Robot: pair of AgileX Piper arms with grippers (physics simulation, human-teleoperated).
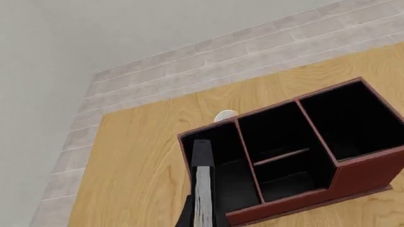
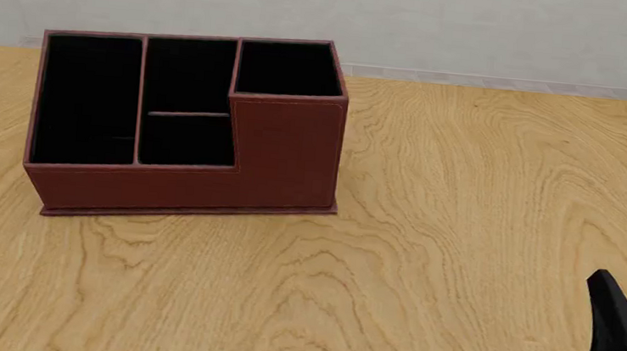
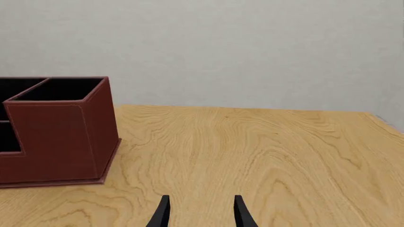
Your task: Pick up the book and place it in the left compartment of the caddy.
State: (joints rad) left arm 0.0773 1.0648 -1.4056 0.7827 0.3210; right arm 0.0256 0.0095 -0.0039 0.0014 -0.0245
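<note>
Left end effector (image 1: 202, 215) is clamped on the book (image 1: 202, 189), spine up and white page edge facing the wrist camera, hanging high up near the left compartment (image 1: 221, 165) of the caddy (image 2: 188, 118). From the front that slot (image 2: 87, 100) looks dark, and the book can't be made out there. Right end effector (image 3: 200, 213) sits low over the desk (image 2: 456, 239), its fingers (image 3: 161, 215) apart and holding nothing, well clear of the caddy's tall end.
</note>
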